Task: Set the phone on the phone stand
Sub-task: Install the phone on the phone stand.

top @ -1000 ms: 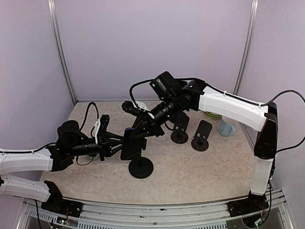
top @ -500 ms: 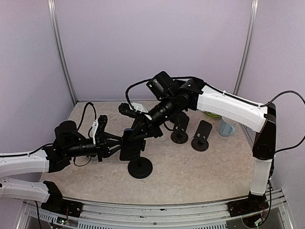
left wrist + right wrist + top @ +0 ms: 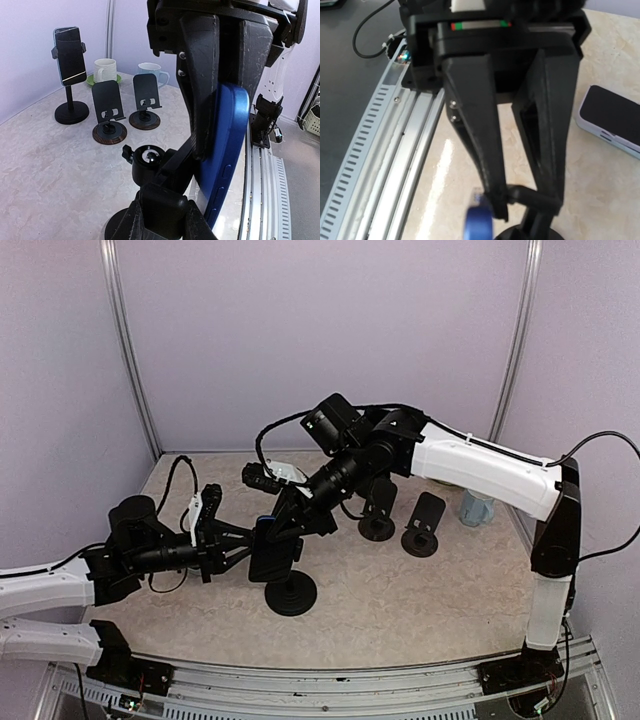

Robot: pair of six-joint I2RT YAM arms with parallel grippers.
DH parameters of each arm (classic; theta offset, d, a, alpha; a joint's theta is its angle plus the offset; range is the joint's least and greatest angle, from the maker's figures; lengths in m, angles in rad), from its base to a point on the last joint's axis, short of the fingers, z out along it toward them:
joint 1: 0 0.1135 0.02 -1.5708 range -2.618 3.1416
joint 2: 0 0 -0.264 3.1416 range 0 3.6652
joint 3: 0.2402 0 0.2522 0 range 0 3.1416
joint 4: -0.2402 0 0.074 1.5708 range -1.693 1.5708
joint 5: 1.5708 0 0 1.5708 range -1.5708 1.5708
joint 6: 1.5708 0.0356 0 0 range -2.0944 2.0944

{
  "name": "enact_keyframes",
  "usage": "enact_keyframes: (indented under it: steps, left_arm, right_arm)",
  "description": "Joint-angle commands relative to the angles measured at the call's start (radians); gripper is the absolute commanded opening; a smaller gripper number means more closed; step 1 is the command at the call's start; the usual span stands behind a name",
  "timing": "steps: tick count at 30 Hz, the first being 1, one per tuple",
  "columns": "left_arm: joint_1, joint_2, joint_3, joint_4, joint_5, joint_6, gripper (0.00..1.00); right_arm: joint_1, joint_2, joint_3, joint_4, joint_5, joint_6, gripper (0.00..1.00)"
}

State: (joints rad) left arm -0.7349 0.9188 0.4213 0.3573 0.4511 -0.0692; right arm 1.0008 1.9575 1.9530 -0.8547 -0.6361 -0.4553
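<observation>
A blue phone (image 3: pixel 268 552) stands upright against the cradle of a black phone stand with a round base (image 3: pixel 290 595). In the left wrist view the phone (image 3: pixel 225 150) is right of the stand's ball joint (image 3: pixel 148 159). My left gripper (image 3: pixel 226 546) comes in from the left and is shut on the cradle's lower block (image 3: pixel 165 212). My right gripper (image 3: pixel 292 522) reaches down from above. Its fingers (image 3: pixel 202 75) straddle the phone's top edge and the cradle arm. In the right wrist view one fingertip (image 3: pixel 496 205) touches the blurred blue phone (image 3: pixel 479 223).
Two small black folding stands (image 3: pixel 377 510) (image 3: pixel 424 525) sit right of centre, with a blue mug (image 3: pixel 477 506) and a white cup on a green saucer (image 3: pixel 105 70) behind. Another stand holding a dark phone (image 3: pixel 70 57) is at the back. A white-cased phone (image 3: pixel 612 117) lies flat.
Both grippers, the phone and the stand have shifted slightly to the left. The left arm has drawn back leftward. Both grips look unchanged.
</observation>
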Motion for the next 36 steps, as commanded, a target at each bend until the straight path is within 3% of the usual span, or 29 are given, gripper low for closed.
enact_keyframes:
  steps: [1, 12, 27, 36]
  left_arm:
    - [-0.007, -0.099, 0.015, 0.117, 0.049, -0.023, 0.13]
    - [-0.003, -0.138, -0.014, 0.109, 0.083, 0.011, 0.13]
    - [0.008, -0.183, 0.017, 0.039, 0.087, -0.058, 0.12]
    - [0.005, -0.17, 0.019, 0.031, 0.187, -0.046, 0.13]
  right_arm:
    - [-0.068, -0.001, -0.074, -0.26, 0.303, 0.03, 0.0]
    - [-0.093, -0.021, -0.117, -0.239, 0.325, 0.032, 0.0]
    - [-0.095, -0.016, -0.142, -0.233, 0.438, 0.055, 0.0]
    - [-0.096, -0.009, -0.153, -0.229, 0.489, 0.053, 0.0]
